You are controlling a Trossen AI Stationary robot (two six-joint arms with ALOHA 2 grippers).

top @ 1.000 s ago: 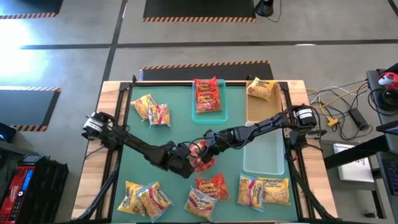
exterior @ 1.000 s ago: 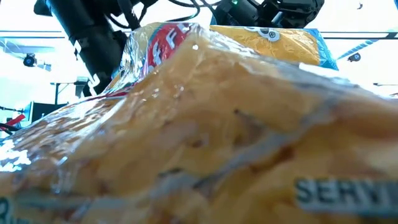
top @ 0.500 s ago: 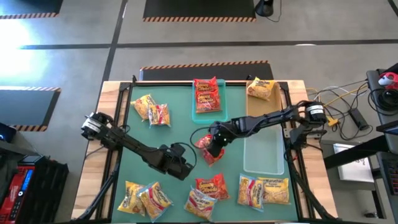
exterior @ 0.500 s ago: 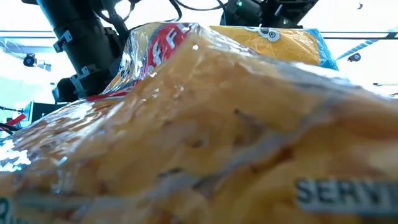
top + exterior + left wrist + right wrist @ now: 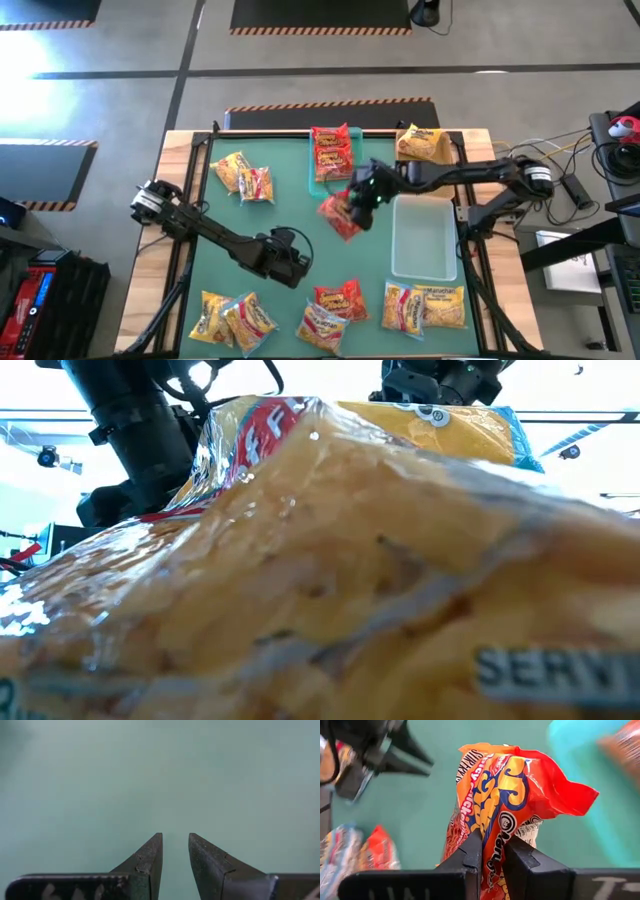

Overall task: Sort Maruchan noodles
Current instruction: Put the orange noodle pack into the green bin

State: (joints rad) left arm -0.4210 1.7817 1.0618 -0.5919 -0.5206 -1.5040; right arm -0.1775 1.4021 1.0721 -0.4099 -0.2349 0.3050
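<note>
My right gripper (image 5: 358, 200) is shut on a red-orange noodle packet (image 5: 339, 217) above the green mat, just near of the teal tray (image 5: 316, 183). Two red packets (image 5: 333, 150) lie in that tray. A yellow packet (image 5: 420, 143) lies in the tan tray (image 5: 408, 176). My left gripper (image 5: 287, 264) is open and empty over bare mat, as the left wrist view (image 5: 175, 838) shows. More packets lie flat at the far left (image 5: 245, 175) and along the near edge (image 5: 335, 300). My right gripper pinches the red-orange packet between its two fingers (image 5: 470, 854), across its printed face (image 5: 494, 822) near one end. The packet runs back between the fingers and its red crimped end (image 5: 570, 797) sticks out beyond them. The packet is lifted clear of the mat.
A clear tray (image 5: 425, 240) stands at the right, near of the tan tray. Packets lie at the near left (image 5: 235, 318), near middle (image 5: 320, 325) and near right (image 5: 425, 305). A yellow packet (image 5: 330, 580) right at the low camera blocks most of that view.
My right gripper has lifted the red-orange packet off the mat's middle and carried it toward the far edge and the teal tray. My left gripper has drawn back from the packet a little toward the table's left and stays there.
</note>
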